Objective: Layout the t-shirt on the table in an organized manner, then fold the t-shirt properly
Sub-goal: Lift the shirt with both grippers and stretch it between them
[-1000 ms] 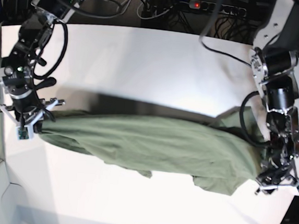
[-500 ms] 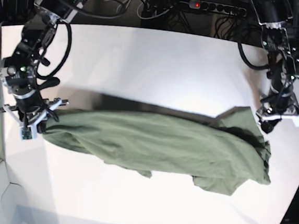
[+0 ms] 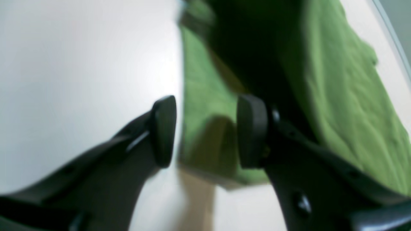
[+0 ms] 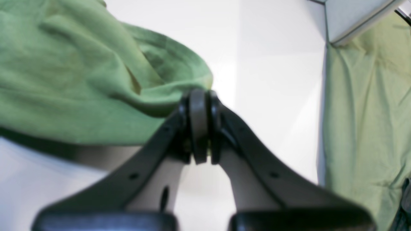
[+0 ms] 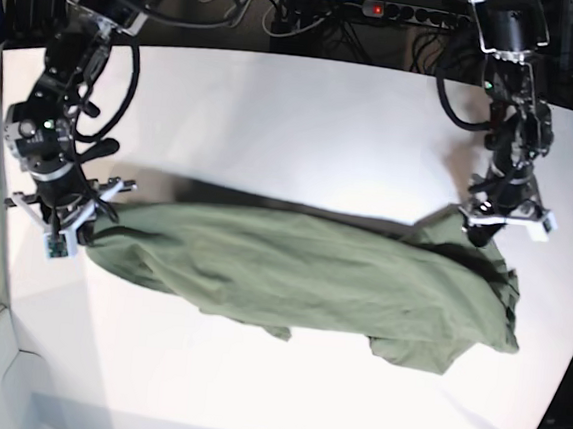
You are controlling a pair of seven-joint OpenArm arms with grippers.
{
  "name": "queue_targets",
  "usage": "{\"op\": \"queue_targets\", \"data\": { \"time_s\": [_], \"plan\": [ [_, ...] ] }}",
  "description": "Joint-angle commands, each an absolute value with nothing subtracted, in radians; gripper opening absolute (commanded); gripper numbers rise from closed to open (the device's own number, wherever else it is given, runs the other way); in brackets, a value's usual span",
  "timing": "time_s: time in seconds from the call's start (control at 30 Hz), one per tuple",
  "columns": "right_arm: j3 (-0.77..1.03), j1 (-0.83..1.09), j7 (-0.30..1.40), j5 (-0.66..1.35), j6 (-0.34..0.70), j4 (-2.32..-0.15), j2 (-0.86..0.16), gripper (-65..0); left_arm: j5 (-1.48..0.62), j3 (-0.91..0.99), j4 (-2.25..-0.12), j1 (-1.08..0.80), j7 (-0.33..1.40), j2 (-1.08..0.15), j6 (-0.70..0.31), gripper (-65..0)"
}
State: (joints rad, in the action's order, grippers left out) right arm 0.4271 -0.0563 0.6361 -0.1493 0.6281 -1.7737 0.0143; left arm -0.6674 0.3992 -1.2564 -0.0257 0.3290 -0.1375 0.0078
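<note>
While the t-shirt [image 5: 301, 276] sprawls mid-table [image 5: 275, 113], bare white borders it.

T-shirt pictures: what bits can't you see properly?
- Collar and sleeves of the t-shirt: lost in its own bunched folds, base view.
- Cloth between the shut right gripper: covered by its pads, right wrist view.
- Left gripper, open: what sits under it is blurred and shadowed, left wrist view.
</note>
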Motion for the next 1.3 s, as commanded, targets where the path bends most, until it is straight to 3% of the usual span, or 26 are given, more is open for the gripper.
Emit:
{"op": "queue_targets", "data": {
  "time_s": [0.0, 0.27, 0.53, 0.77, 0.97, 1.27],
  "plan": [
    [0.427, -0.071, 0.611, -0.137, 0.619, -1.791, 0.008, -65.0, -0.671, 0.397, -1.268, -0.015, 0.317, -0.151, 0.002, -35.5],
    [0.43, -0.071, 0.615, -0.137, 0.619, -1.794, 0.008, -65.0, -0.67, 0.361, -1.214, -0.015, 0.321, -0.151, 0.002, -36.4],
    [0.432, -0.071, 0.613, -0.137, 0.619, -1.797, 0.004, -65.0, -0.682, 0.326, -1.178, -0.025, 0.321, -0.162, 0.001, -65.0],
    [0.43, -0.108, 0.61, -0.137, 0.619, -1.799, -0.027, -65.0, -0.684, 0.372, -1.486, -0.091, 0.325, -0.176, 0.004, -64.8],
    [0.429, -0.191, 0.615, -0.137, 0.619, -1.822, -0.03, -65.0, -0.684, 0.438, -1.702, -0.03, 0.326, -0.222, 0.01, -64.8],
    [0.426, -0.332, 0.618, -0.137, 0.619, -1.905, -0.024, -65.0, -0.684, 0.429, -1.623, 0.166, 0.326, -0.295, 0.01, -64.8]
  ]
}}
